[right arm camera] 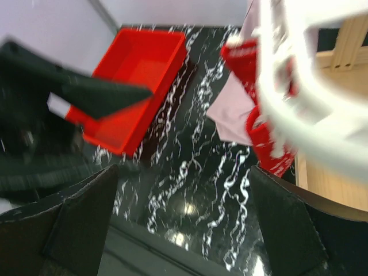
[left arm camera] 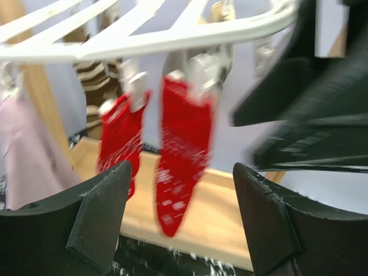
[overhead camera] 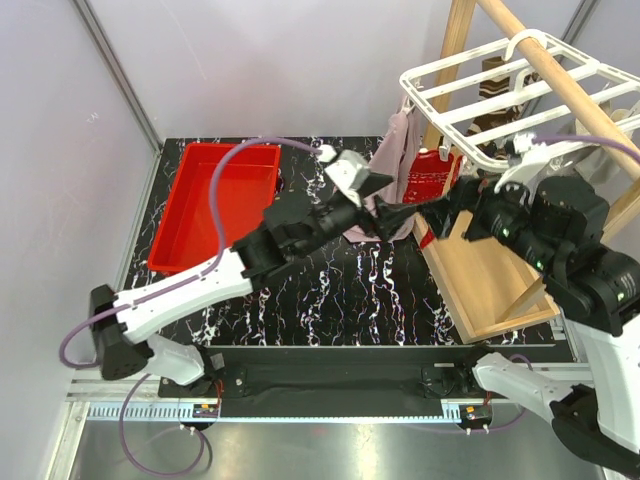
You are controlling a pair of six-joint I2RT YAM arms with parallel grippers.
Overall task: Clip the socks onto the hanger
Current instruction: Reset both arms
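Note:
The white grid hanger [overhead camera: 500, 90] hangs from a wooden pole at the back right. From its clips hang a mauve-pink cloth [overhead camera: 400, 150], red speckled socks [overhead camera: 437, 175] and a brown-and-cream striped sock [overhead camera: 495, 100]. In the left wrist view two red socks [left arm camera: 184, 144] dangle from clips under the hanger bar [left arm camera: 172, 34]. The striped sock [left arm camera: 92, 86] and pink cloth [left arm camera: 29, 155] are to their left. My left gripper [left arm camera: 183, 172] [overhead camera: 392, 215] is open just short of the red socks, holding nothing. My right gripper [right arm camera: 184, 172] [overhead camera: 445, 212] is open and empty, below the hanger's edge [right arm camera: 299, 98].
A red plastic tub [overhead camera: 215, 200] stands on the black marbled table [overhead camera: 330, 290] at the back left. The wooden pole [overhead camera: 560, 80] and its frame rest on a wooden base board [overhead camera: 490, 280] at the right. The two grippers are close together, tip to tip.

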